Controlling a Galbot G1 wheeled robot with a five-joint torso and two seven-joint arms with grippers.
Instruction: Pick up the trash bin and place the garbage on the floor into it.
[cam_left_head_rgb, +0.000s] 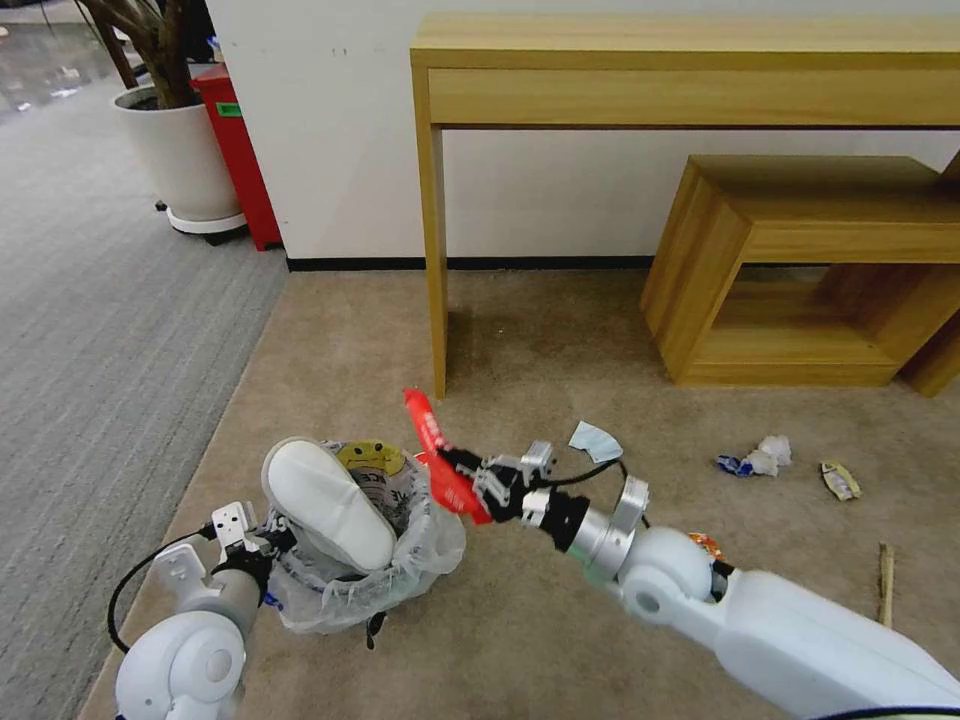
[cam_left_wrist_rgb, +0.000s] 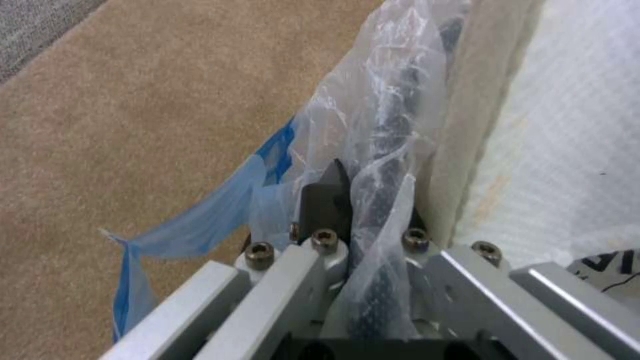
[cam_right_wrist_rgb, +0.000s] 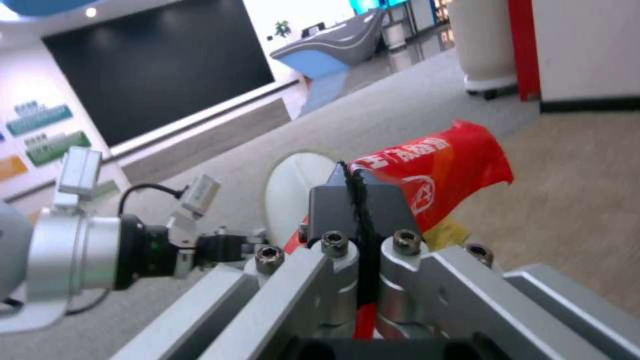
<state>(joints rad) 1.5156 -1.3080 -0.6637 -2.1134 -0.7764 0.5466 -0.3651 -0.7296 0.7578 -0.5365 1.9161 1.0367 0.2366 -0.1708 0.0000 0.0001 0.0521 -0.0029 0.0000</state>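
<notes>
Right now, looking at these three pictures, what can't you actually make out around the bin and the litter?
- Inside of the trash bin: head view, covered by the white slipper.
- Bin rim in the left gripper: left wrist view, veiled by crinkled bag plastic.
- Red wrapper lower end: right wrist view, hidden behind the right gripper.
- Small litter by the bench: head view, too small to identify.

Head camera looks down over both arms; wrist cameras sit close, sharing the trash bin (cam_left_head_rgb: 365, 545).
</notes>
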